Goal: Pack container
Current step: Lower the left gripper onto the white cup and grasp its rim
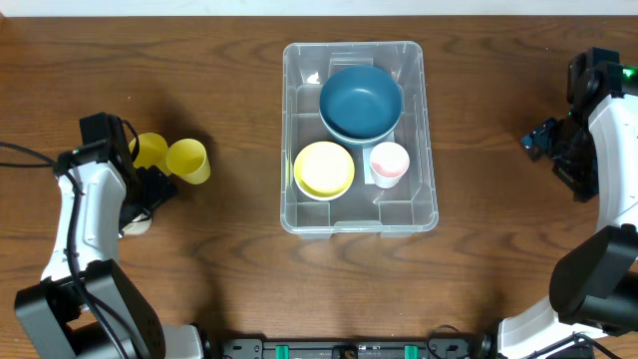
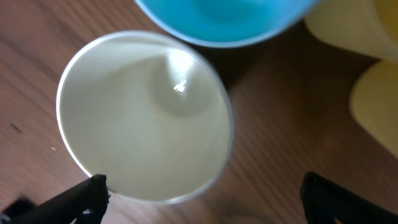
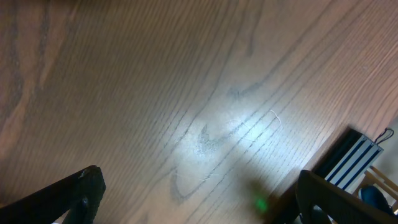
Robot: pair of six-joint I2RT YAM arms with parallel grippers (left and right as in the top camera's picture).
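Note:
The container (image 1: 291, 120), a large clear plastic bin, stands at the table's middle. It holds a dark blue bowl (image 1: 360, 102), a yellow bowl (image 1: 324, 169) and a small white cup with a pink inside (image 1: 389, 163). My left gripper (image 1: 148, 194) is at the far left, open, hovering just over an upright white cup (image 2: 143, 115); its fingers (image 2: 202, 202) are spread wide at the cup's near rim and not touching it. My right gripper (image 1: 543, 140) is open and empty over bare wood at the far right (image 3: 199, 193).
Two yellow cups (image 1: 150, 150) (image 1: 188, 161) stand upright beside the left gripper; they also show in the left wrist view (image 2: 376, 106). A light blue rim (image 2: 224, 22) sits just beyond the white cup. The table's edge (image 3: 348, 146) is near the right gripper.

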